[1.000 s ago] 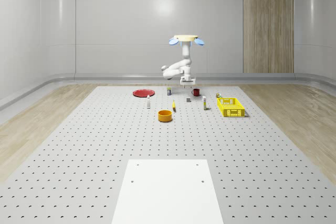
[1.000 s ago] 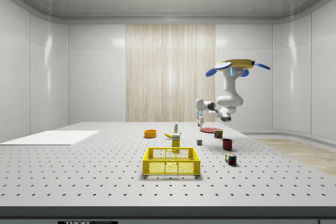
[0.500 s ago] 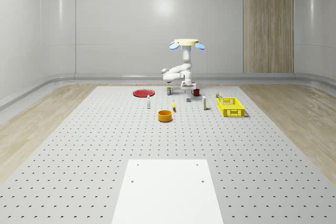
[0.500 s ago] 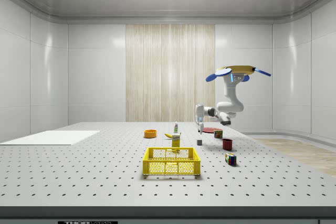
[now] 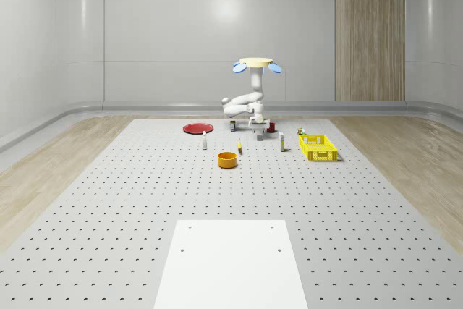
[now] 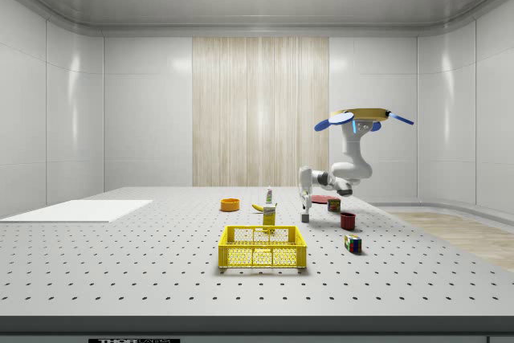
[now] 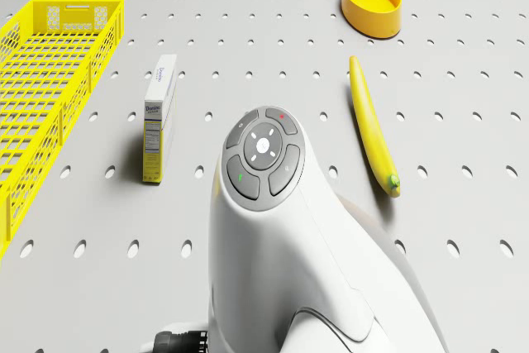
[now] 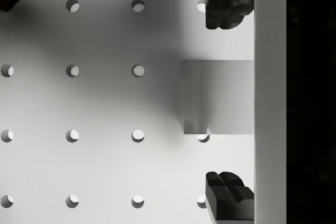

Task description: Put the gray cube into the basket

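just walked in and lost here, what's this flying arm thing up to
A drone carrying a white arm hovers above the perforated table, near the red cup. Its gripper is lowered right over the gray cube, fingers open and standing on either side of it, apart from it. The cube sits on the table, not yet grasped. The yellow basket it is meant for waits some way off, beyond a small box, with no cube in it.

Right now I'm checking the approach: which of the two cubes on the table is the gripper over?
The gray cube, between the open fingers. The multicoloured cube lies apart, nearer the side camera. The drone hovers above the table.
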